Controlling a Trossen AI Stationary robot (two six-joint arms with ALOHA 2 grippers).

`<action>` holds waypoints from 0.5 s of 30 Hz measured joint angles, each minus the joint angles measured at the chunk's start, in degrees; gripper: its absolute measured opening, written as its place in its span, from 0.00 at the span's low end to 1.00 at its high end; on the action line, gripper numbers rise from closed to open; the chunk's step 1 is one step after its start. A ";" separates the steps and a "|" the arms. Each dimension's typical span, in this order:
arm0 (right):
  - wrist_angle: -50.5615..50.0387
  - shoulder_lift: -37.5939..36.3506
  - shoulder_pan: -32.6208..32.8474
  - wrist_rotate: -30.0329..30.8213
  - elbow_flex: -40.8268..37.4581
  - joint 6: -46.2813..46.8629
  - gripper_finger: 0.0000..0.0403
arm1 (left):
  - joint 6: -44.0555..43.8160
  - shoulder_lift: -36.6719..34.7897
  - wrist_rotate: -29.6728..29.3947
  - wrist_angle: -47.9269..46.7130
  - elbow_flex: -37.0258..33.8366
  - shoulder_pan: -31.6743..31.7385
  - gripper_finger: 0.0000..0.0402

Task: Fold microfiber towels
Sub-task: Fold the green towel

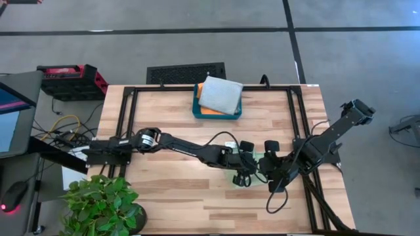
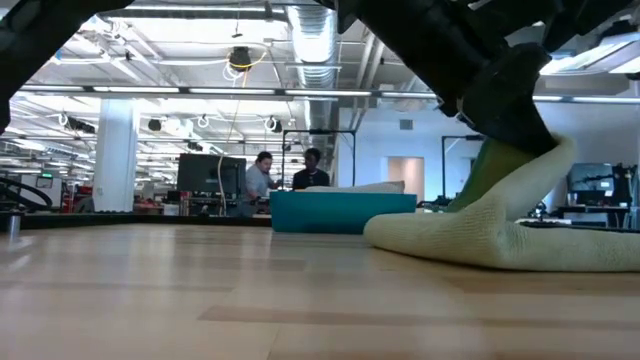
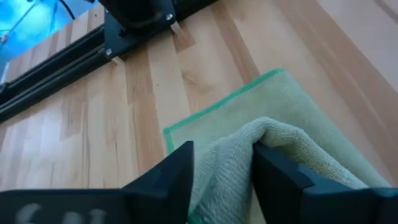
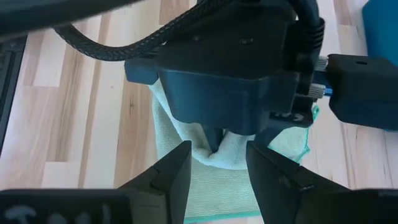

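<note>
A light green microfiber towel (image 1: 257, 164) lies on the wooden table right of centre, with a fold raised in a peak (image 2: 520, 170). My left gripper (image 3: 221, 155) reaches in from the table's left, slanting down. It is open, with that raised fold between its fingers. My right gripper (image 4: 217, 155) hangs open just above the towel's right part (image 4: 217, 186), with nothing between its fingers. At the far edge a pale grey folded towel (image 1: 221, 94) lies on an orange one (image 1: 209, 113) in the teal tray (image 1: 195, 108). My left gripper has its open fingers on either side of a raised fold of the green towel (image 3: 230, 155), and the cloth lies against both inner sides. The fingers slant down from the table's left. The towel's lower layers (image 3: 249, 106) lie flat on the table.
A potted plant (image 1: 102, 206) stands at the near left corner. Black frame rails (image 1: 131, 118) run along the table's left, right and far sides. Bare wood (image 1: 177, 190) lies left of the towel and toward the near edge. People (image 2: 262, 180) stand far off in the room behind.
</note>
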 joint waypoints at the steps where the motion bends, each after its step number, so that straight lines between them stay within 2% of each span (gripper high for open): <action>1: 0.00 0.00 0.00 0.00 0.00 0.00 0.44 | 0.01 0.00 0.00 0.15 0.00 -0.09 0.37; 5: -0.25 0.00 -0.02 -0.15 0.00 0.00 0.43 | 0.47 0.00 1.03 2.74 0.00 -0.64 0.44; 7: -0.25 0.00 -0.02 -0.17 0.00 0.00 0.43 | 4.12 0.00 1.61 3.16 0.00 -0.88 0.45; 9: -0.24 0.00 -0.02 -0.17 0.00 0.00 0.43 | 8.22 0.00 1.90 2.79 0.00 -1.27 0.46; 15: -0.24 0.00 -0.02 -0.28 0.00 0.02 0.43 | 10.94 0.00 -0.97 5.26 0.00 -2.44 0.46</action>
